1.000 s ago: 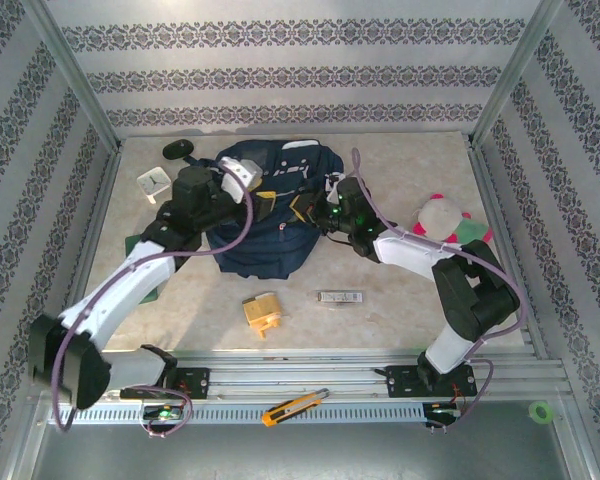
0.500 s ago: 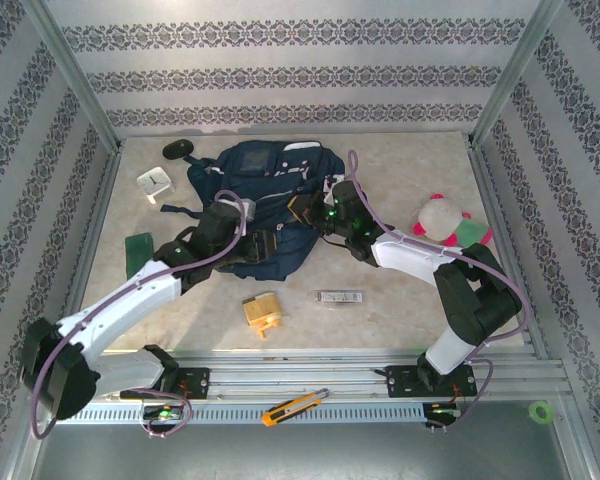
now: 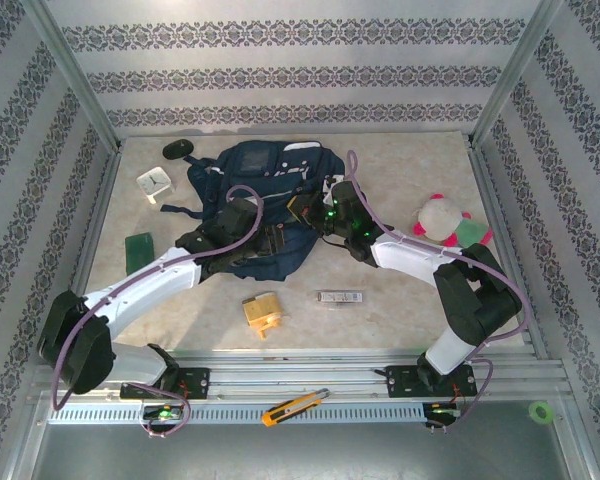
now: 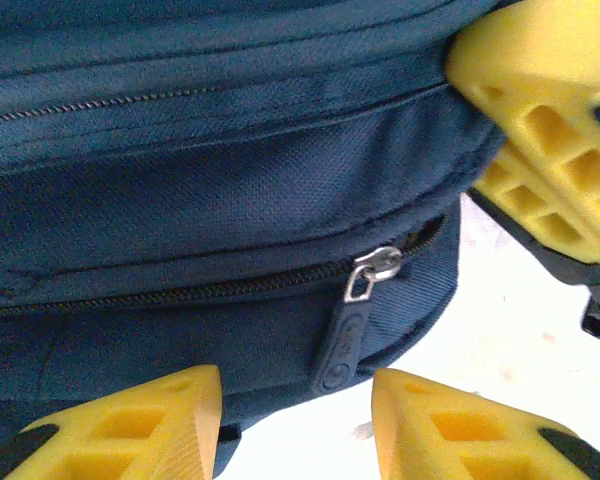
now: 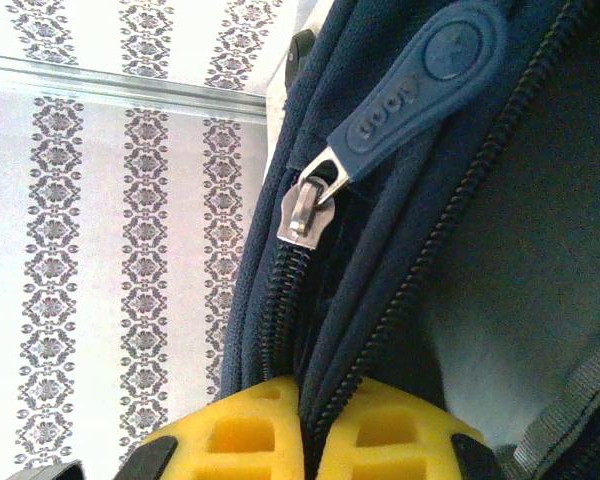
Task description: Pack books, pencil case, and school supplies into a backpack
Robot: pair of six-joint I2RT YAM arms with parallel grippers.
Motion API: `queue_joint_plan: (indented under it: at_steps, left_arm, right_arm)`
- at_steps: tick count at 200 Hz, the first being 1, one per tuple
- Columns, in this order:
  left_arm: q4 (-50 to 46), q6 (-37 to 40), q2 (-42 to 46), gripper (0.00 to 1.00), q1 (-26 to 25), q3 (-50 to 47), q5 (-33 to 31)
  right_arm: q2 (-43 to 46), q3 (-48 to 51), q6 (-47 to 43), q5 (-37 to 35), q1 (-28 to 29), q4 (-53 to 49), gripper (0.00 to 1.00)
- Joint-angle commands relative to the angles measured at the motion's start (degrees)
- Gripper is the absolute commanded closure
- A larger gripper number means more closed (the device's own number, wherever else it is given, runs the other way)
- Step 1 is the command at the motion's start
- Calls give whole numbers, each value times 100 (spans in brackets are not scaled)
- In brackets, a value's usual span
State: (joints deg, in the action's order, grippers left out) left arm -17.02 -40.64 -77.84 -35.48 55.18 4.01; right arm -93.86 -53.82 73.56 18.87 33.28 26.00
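Okay: part-spread at left gripper (image 4: 295, 405), straddling the zipper pull (image 4: 342, 340) of the navy backpack (image 3: 265, 168), not clamped on it. Pinched together at right gripper (image 5: 305, 415) on a backpack fabric fold below the zipper slider (image 5: 302, 215). Stretched low toward 12 o'clock from both bases, meeting over backpack's middle. Tan-yellow block (image 3: 262, 311) and silver bar (image 3: 338, 297) lying at 6 o'clock of backpack, apart from it.

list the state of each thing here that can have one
backpack, lying on the table
pocket zipper, almost fully closed, short gap at the end
left pincer, open, straddling the zipper pull
right pincer, shut on the backpack fabric
tan block, on the table, unpacked
silver bar, on the table, unpacked
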Motion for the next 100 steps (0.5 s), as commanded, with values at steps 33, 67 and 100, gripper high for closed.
queue_joint_plan:
  at_steps: [33, 67, 100]
  left_arm:
    - [563, -283, -338, 61, -127, 242, -80]
    - [585, -297, -423, 72, -143, 293, -225]
    - [379, -271, -376, 88, -144, 297, -438]
  right_arm:
    - [88, -221, -123, -60, 126, 440, 100]
    - [44, -260, -121, -24, 153, 433, 100]
    - [105, -208, -144, -27, 144, 424, 100]
